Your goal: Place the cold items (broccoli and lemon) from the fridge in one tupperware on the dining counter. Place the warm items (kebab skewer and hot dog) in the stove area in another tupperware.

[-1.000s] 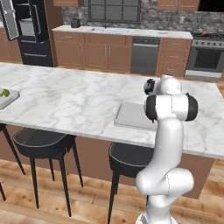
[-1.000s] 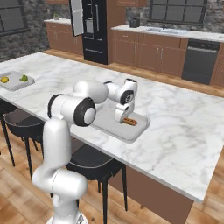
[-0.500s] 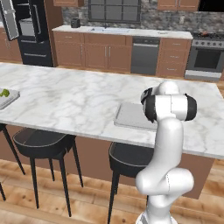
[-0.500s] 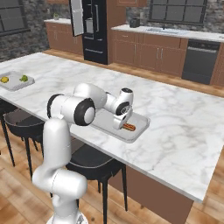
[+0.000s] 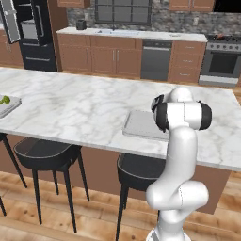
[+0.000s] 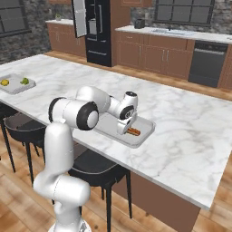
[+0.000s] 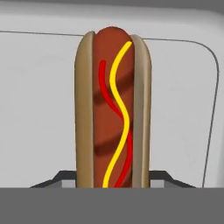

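A hot dog (image 7: 113,109) with red and yellow stripes lies lengthwise on the floor of a grey tupperware (image 7: 39,87). My gripper (image 7: 113,177) is shut on the hot dog, a dark fingertip against each side of its bun. From the right base view my gripper (image 6: 123,131) points down into this tupperware (image 6: 147,127), with the hot dog (image 6: 133,132) beside it. The arm covers part of the tupperware (image 5: 141,124) near the counter's front edge. A second tupperware (image 6: 16,87) at the far left holds the lemon (image 6: 4,82) and the broccoli (image 6: 25,81). The kebab skewer is out of view.
The marble dining counter (image 5: 84,103) has black stools (image 5: 44,153) tucked under its near edge. Behind it stand a fridge with an open door (image 6: 93,25), wooden cabinets, a dishwasher (image 5: 155,59) and a stove (image 5: 221,63).
The hand has come down over the right-hand tupperware, bringing the hot dog down onto its floor. The base has not moved.
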Controlling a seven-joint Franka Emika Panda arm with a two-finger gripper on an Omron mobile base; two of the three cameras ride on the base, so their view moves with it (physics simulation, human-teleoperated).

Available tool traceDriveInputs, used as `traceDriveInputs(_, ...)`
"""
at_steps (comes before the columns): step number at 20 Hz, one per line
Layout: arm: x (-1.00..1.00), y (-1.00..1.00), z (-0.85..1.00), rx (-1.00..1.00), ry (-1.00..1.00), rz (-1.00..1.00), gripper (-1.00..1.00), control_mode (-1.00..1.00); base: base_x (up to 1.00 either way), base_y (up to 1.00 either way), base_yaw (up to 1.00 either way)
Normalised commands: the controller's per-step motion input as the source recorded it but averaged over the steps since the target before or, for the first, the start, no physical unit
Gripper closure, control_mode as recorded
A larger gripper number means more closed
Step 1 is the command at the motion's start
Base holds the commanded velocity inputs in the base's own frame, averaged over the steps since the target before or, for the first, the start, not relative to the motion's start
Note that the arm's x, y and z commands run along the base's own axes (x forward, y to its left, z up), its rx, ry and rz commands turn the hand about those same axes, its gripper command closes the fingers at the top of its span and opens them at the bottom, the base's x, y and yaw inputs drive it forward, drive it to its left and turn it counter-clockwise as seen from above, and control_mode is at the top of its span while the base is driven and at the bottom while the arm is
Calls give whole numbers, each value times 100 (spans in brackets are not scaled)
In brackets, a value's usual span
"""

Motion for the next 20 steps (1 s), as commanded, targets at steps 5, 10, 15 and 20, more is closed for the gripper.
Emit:
traceDriveInputs(5,0,10,8,-4,0,-2,-100,-100,0,0,0)
traceDriveInputs(10,-21,12,46,-8,0,-10,-100,-100,0,0,0)
traceDriveInputs(15,-98,-7,91,-3,0,-2,-100,-100,0,0,0)
traceDriveInputs(20,-100,14,48,0,0,29,-100,-100,0,0,0)
